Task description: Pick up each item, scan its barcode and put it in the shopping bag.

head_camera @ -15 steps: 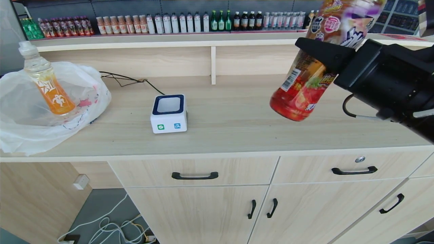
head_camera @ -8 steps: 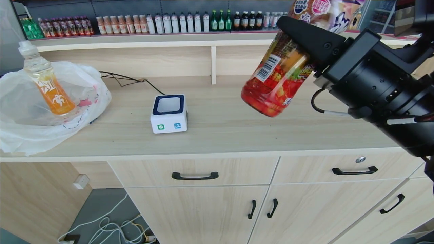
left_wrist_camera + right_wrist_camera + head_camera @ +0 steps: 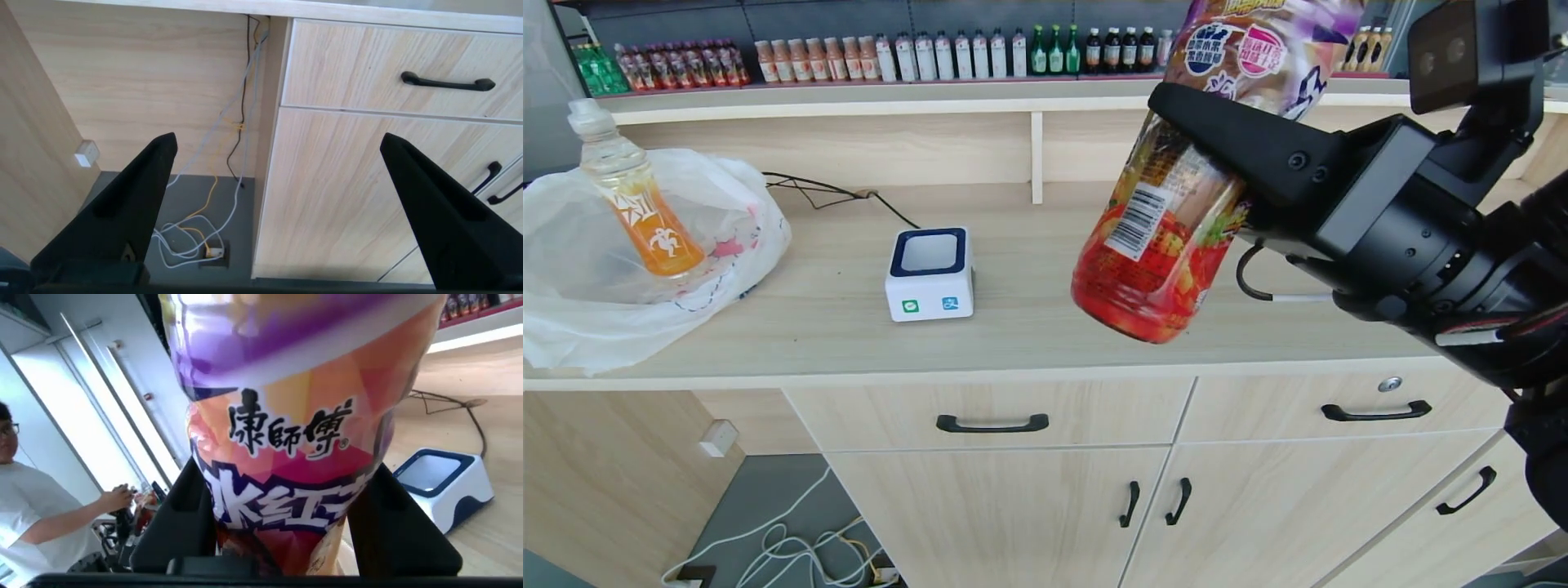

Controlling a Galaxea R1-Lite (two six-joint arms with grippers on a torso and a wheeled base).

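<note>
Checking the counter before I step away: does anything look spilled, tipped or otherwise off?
Nothing spilled or damaged. The orange bottle leans askew in the shopping bag, neck sticking out. The red bottle is tilted only because the right pincer holds it in the air, right of the scanner.

The scanner (cable trailing behind) stands on the counter between held bottle and shopping bag.

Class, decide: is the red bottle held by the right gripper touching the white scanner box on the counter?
Apart. The head view shows the red bottle held in the right gripper, with bare counter showing between it and the scanner.
</note>
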